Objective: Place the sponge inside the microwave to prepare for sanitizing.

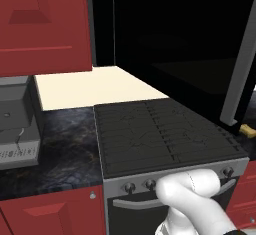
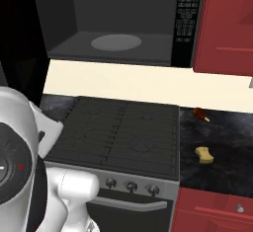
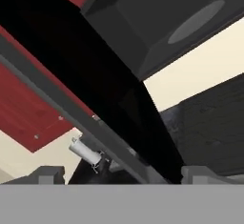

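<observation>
Standing open, the microwave (image 2: 118,23) waits empty; the sponge (image 2: 203,155) lies untouched on the counter (image 2: 217,137) at four o'clock, gripper (image 3: 114,175) spread wide, holding nothing.

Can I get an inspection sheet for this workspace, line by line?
Surface: dark marbled counter on both sides of a black gas stove.
Job's things: microwave door swung open, round turntable bare; yellow sponge lies on the counter right of the stove.
Clutter: small red-brown item behind the sponge; grey boxy appliance left of the stove.
Pincer: pincer open, tips wide apart by the door handle, holding nothing.
Cables: nothing seen.
Surroundings: red cabinets, cream wall.
</observation>
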